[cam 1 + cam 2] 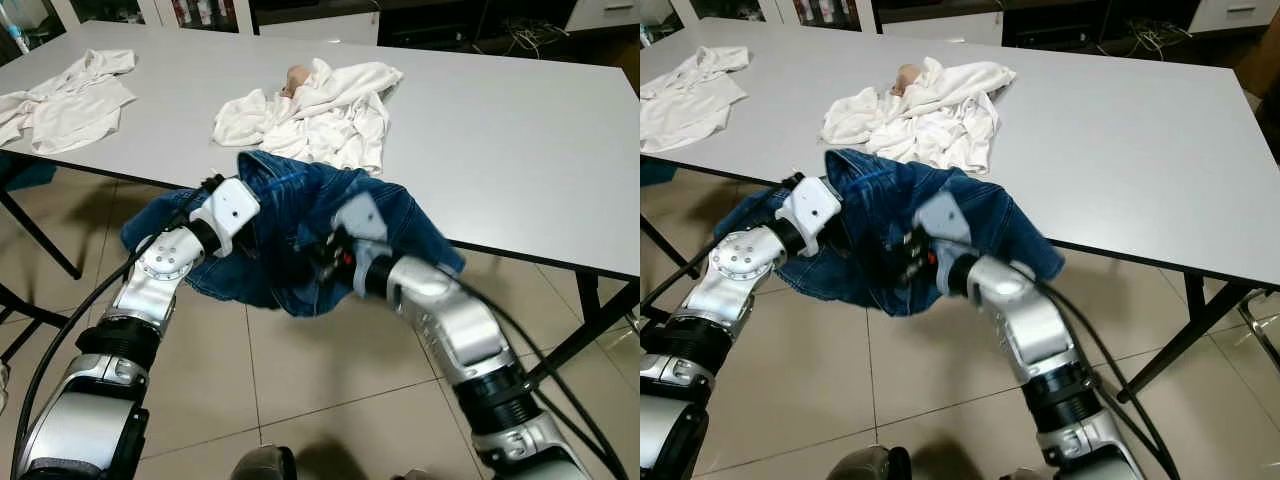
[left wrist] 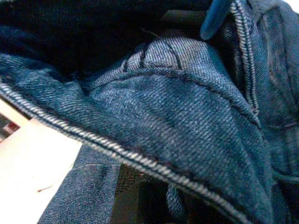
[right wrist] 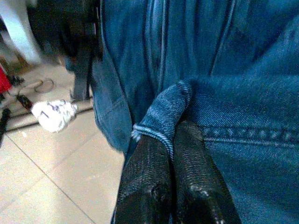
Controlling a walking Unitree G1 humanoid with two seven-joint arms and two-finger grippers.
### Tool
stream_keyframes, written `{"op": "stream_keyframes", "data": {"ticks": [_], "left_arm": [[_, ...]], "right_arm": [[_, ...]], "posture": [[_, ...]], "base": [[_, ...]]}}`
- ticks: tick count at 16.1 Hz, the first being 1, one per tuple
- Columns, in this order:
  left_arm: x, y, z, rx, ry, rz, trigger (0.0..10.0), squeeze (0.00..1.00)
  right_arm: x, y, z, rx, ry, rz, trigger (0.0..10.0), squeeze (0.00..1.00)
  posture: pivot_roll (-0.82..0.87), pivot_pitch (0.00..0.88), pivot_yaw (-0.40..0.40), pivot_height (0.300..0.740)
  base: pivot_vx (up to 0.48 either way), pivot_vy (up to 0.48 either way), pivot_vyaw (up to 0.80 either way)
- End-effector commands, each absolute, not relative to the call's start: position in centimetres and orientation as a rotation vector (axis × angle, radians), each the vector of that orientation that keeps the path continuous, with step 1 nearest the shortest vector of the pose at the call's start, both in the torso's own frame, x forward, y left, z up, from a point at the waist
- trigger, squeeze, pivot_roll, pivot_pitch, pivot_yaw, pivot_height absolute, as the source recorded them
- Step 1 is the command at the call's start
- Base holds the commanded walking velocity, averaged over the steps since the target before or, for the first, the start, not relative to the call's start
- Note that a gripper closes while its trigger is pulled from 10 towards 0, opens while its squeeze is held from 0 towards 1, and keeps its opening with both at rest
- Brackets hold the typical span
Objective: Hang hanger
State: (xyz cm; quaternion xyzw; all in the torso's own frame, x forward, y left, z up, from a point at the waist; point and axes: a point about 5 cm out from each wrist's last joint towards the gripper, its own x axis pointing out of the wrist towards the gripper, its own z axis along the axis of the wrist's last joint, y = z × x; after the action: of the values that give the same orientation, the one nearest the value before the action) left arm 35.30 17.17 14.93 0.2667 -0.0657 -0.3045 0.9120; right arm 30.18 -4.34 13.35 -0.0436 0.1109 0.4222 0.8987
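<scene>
A blue denim garment (image 1: 300, 215) hangs bunched between my two arms, just in front of the white table's near edge (image 1: 520, 250). My right gripper (image 3: 170, 140) is shut on a fold of its hem, the two black fingers pressed together with cloth between the tips. In the eye views that gripper (image 1: 328, 262) sits in front of the middle of the bundle. My left gripper's white housing (image 1: 228, 212) reaches into the denim from the left, and its fingers are buried in the cloth. The left wrist view looks at denim seams (image 2: 177, 121) from very close.
A heap of white clothes (image 1: 315, 112) lies on the table behind the denim. Another white garment (image 1: 65, 100) lies at the table's far left. Black table legs stand at the left (image 1: 40, 235) and right (image 1: 590, 330). Tiled floor (image 1: 320, 370) lies below.
</scene>
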Motion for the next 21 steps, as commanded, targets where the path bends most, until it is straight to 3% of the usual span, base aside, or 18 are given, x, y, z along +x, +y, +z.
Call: {"op": "stream_keyframes", "data": {"ticks": [1, 6, 7, 8, 9, 15, 16, 18, 19, 21], "left_arm": [[36.0, 16.8, 17.1, 0.490, -0.228, -0.573, 0.0, 0.00], [36.2, 15.5, 17.6, 0.373, -0.269, -0.561, 0.0, 0.00], [36.1, 15.2, 17.5, 0.362, -0.271, -0.564, 0.0, 0.00], [36.1, 15.1, 17.4, 0.358, -0.269, -0.565, 0.0, 0.00], [36.1, 15.0, 17.3, 0.356, -0.269, -0.567, 0.0, 0.00], [36.0, 15.5, 16.8, 0.343, -0.256, -0.528, 0.0, 0.00], [36.0, 15.4, 16.7, 0.343, -0.259, -0.517, 0.0, 0.00], [36.0, 15.4, 16.6, 0.342, -0.260, -0.514, 0.0, 0.00], [36.0, 15.4, 16.5, 0.343, -0.259, -0.512, 0.0, 0.00], [36.0, 15.4, 16.3, 0.344, -0.252, -0.511, 0.0, 0.00]], "right_arm": [[29.7, -2.8, 13.3, -0.096, 0.210, 0.926, 0.0, 0.00], [30.4, -2.3, 12.6, -0.190, 0.135, 0.902, 0.0, 0.00], [30.7, -2.3, 13.1, -0.197, 0.111, 0.875, 4.3, 0.00], [30.9, -2.3, 13.3, -0.212, 0.094, 0.860, 5.4, 0.00], [31.3, -2.6, 13.6, -0.243, 0.077, 0.837, 10.0, 0.00], [31.7, -5.4, 12.8, -0.372, 0.059, 0.780, 10.0, 0.00], [31.5, -6.0, 13.1, -0.371, 0.054, 0.782, 10.0, 1.00], [31.4, -6.3, 13.5, -0.364, 0.042, 0.786, 10.0, 1.00], [31.3, -6.5, 14.1, -0.344, 0.010, 0.793, 10.0, 0.00], [31.2, -7.0, 15.1, -0.287, -0.024, 0.797, 10.0, 0.00]], "posture": [[-0.01, 0.016, 0.087, 0.740], [-0.01, 0.007, 0.091, 0.740], [-0.01, 0.005, 0.092, 0.740], [-0.01, 0.003, 0.092, 0.740], [-0.01, 0.002, 0.093, 0.740], [-0.01, 0.004, 0.082, 0.740], [-0.02, 0.004, 0.080, 0.740], [-0.02, 0.004, 0.079, 0.740], [-0.02, 0.005, 0.080, 0.740], [-0.02, 0.006, 0.080, 0.740]], "base": [[0.000, 0.000, 0.00], [0.000, 0.000, 0.00], [0.000, 0.000, 0.00], [0.000, 0.000, 0.00], [0.000, 0.000, 0.00], [0.000, 0.000, 0.00], [0.000, 0.000, 0.00], [0.000, 0.000, 0.00], [0.000, 0.000, 0.00], [0.000, 0.000, 0.00]]}}
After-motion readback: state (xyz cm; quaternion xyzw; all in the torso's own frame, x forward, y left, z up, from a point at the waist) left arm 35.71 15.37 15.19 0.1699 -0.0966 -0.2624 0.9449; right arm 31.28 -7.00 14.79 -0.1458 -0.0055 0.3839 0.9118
